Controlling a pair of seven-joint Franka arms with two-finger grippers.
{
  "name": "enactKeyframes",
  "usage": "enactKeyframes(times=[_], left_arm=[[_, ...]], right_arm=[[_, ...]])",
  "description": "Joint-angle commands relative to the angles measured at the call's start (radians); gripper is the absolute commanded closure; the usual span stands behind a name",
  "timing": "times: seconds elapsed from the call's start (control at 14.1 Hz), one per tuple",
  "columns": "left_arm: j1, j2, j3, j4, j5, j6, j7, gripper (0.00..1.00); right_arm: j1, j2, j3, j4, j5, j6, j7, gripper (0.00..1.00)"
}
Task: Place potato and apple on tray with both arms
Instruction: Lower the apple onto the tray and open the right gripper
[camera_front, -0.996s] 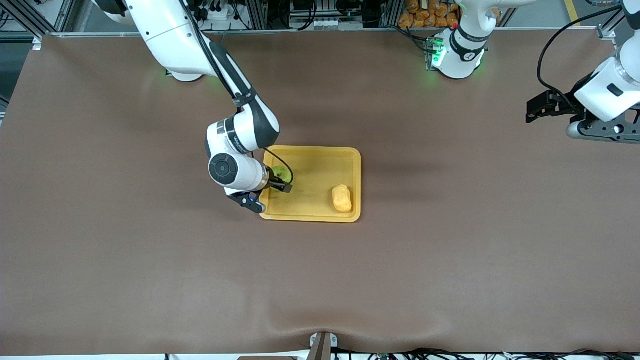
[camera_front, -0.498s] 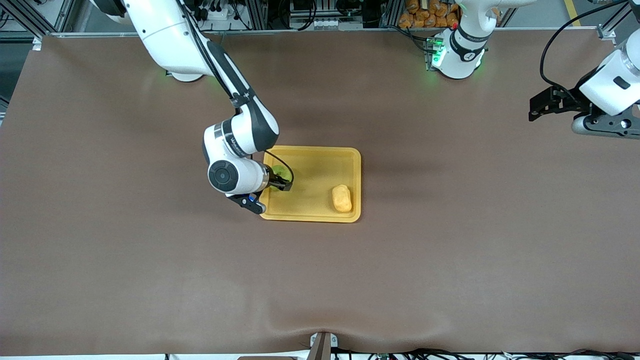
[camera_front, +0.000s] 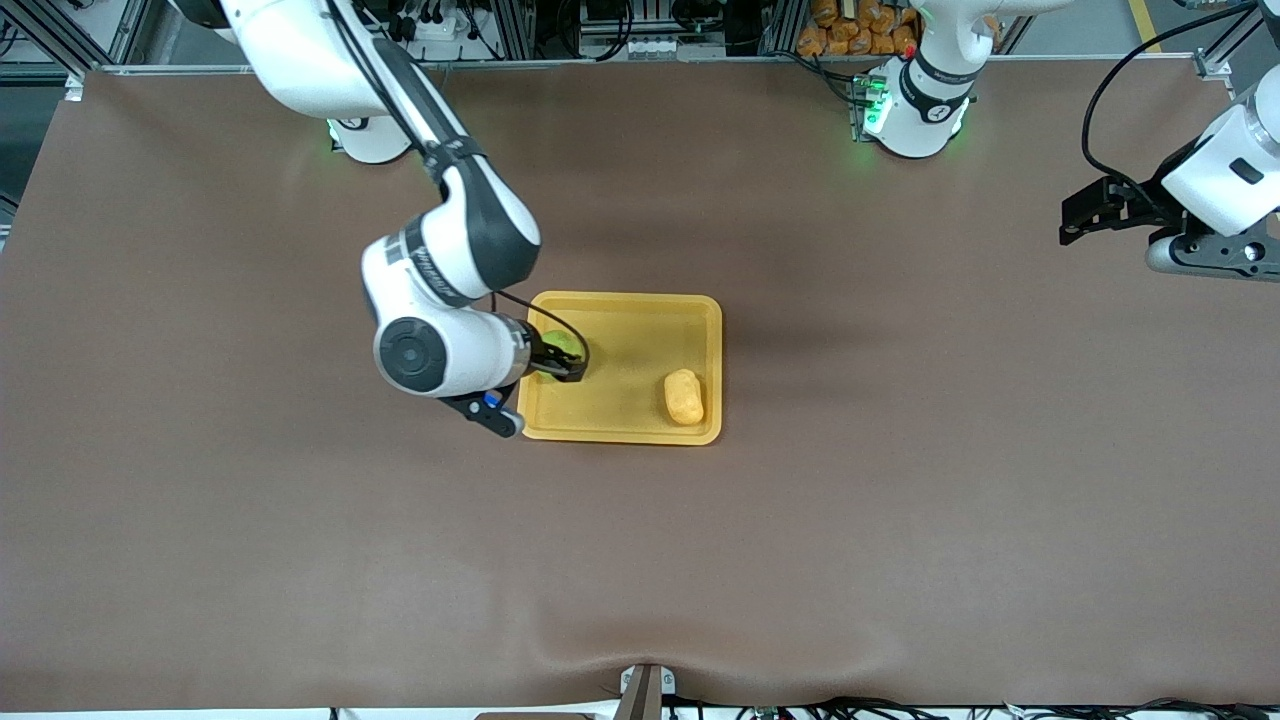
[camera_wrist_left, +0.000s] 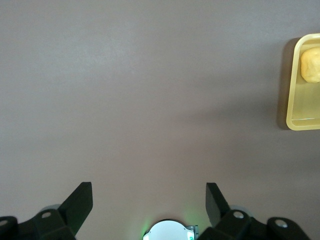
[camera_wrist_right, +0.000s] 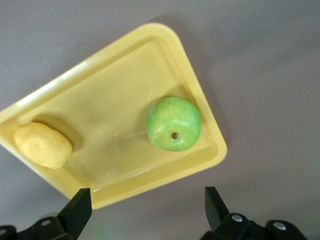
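The yellow-orange tray (camera_front: 632, 335) lies mid-table. In it rests the green apple (camera_front: 562, 343) at the right arm's end, stem dimple up in the right wrist view (camera_wrist_right: 173, 123). The potato (camera_front: 684, 396) lies in the tray corner nearer the front camera, toward the left arm's end, and shows in the right wrist view (camera_wrist_right: 42, 145). My right gripper (camera_front: 558, 366) hangs open over the tray's rim (camera_wrist_right: 165, 172) by the apple, holding nothing (camera_wrist_right: 146, 202). My left gripper (camera_front: 1070, 222) hovers open and empty over bare table (camera_wrist_left: 148, 197) at its own end, with the tray (camera_wrist_left: 292, 95) and potato (camera_wrist_left: 311, 64) far off.
A brown mat (camera_front: 900, 480) covers the whole table. The arm bases (camera_front: 915, 110) glow green along the edge farthest from the front camera. A small bracket (camera_front: 645, 690) sits at the edge nearest the front camera.
The right arm has risen and drawn back toward its own end, its open gripper leaving the apple in the tray. The left gripper has stayed in place.
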Motion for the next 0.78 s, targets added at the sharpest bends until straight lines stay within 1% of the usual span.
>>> enactKeyframes(times=[0.0,0.07,0.21,0.36,0.5,0.71], left_arm=[[0.007,0.008,-0.003,0.021,-0.017,-0.01,0.006,0.0],[0.007,0.008,-0.003,0.021,-0.017,-0.01,0.006,0.0],[0.007,0.008,-0.002,0.021,-0.017,-0.01,0.006,0.0],[0.007,0.008,-0.002,0.021,-0.017,-0.01,0.006,0.0],[0.007,0.008,-0.002,0.021,-0.017,-0.012,0.006,0.0],[0.007,0.008,-0.002,0.021,-0.017,-0.012,0.006,0.0]], right_arm=[[-0.092,0.01,0.014,0.113,0.01,-0.129,0.01,0.0],[-0.109,0.01,0.014,0.135,0.01,-0.146,0.007,0.0],[-0.135,-0.036,0.011,0.138,0.005,-0.151,0.009,0.0],[-0.184,-0.056,0.014,0.138,0.01,-0.154,0.006,0.0],[-0.202,-0.076,0.009,0.138,0.002,-0.163,-0.002,0.0],[-0.264,-0.091,0.011,0.138,-0.006,-0.212,-0.093,0.0]])
